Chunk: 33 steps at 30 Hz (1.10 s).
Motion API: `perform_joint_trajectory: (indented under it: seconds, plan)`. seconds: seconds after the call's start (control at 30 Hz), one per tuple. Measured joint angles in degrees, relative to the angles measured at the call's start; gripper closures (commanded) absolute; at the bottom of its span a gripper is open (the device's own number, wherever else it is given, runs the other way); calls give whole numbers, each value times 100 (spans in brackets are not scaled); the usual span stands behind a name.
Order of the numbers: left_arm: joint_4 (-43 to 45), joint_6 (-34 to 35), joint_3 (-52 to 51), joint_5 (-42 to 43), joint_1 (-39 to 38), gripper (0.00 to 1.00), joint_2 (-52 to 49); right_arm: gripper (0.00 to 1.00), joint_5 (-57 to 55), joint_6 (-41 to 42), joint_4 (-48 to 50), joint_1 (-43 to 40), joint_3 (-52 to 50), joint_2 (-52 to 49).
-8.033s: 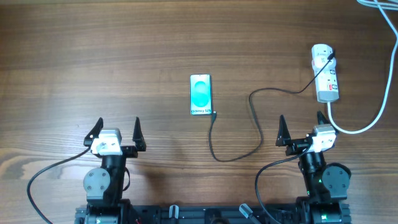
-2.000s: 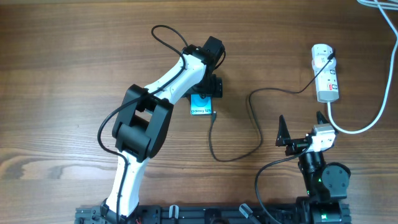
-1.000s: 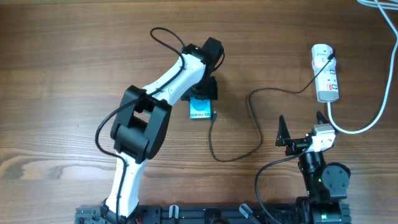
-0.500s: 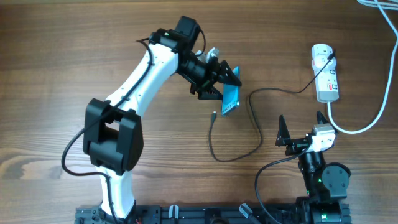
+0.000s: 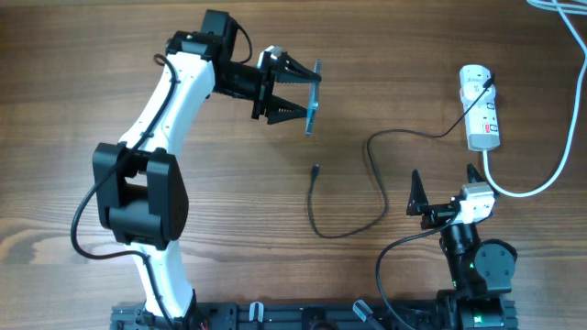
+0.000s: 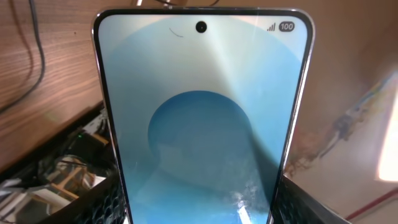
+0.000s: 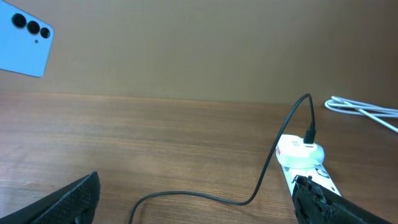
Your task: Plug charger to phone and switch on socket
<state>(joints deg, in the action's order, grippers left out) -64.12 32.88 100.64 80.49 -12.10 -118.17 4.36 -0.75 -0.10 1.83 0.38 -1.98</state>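
Overhead, you see the phone [image 5: 310,121] held up off the bench [image 5: 92,55], turned edge-on and pinched between the fingers of the left tool [image 5: 312,90]. Your left wrist view is filled by its lit blue screen. The charger [image 5: 310,197] lies loose on the wood, with its plug tip below the phone and apart from it, and its far end at the socket [image 5: 481,119]. The right tool [image 5: 445,179] sits spread wide near the socket, holding nothing.
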Motion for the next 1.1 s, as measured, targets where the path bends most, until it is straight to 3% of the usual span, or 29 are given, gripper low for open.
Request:
perform_joint_trajectory:
  seconds: [0.13, 0.17, 0.23, 0.4, 0.47, 0.57, 0.63, 0.8, 0.87, 0.97, 1.1]
  plan:
    - [0, 50, 0, 199, 111, 34, 0, 0, 74, 197, 13, 0, 0, 0]
    - [0, 50, 0, 212, 129, 34, 0, 0, 343, 710, 63, 0, 0, 0]
    - [2, 50, 0, 219, 136, 34, 0, 0, 828, 1961, 131, 2, 0, 0]
    - [0, 52, 0, 234, 136, 34, 0, 0, 1366, 6767, 186, 0, 0, 0]
    - [-4, 52, 0, 234, 136, 34, 0, 0, 1770, 7523, 796, 2, -2, -9]
    - [2, 70, 0, 238, 136, 34, 0, 0, 2417, 7418, 2358, 2, 22, -11]
    - [2, 70, 0, 236, 136, 34, 0, 0, 2605, 7086, 2240, 0, 219, -11]
    - [7, 70, 0, 227, 136, 34, 0, 0, 2767, 5084, -243, 0, 2035, -568]
    - [4, 74, 0, 184, 136, 34, 0, 0, 2756, 3943, -1926, 2, 3399, -1650]
    - [7, 87, 0, 140, 136, 34, 0, 0, 2704, 3036, -3259, 2, 4454, -2881]
    - [4, 87, 0, 120, 136, 34, 0, 0, 2739, 3088, -3742, 2, 4913, -4277]
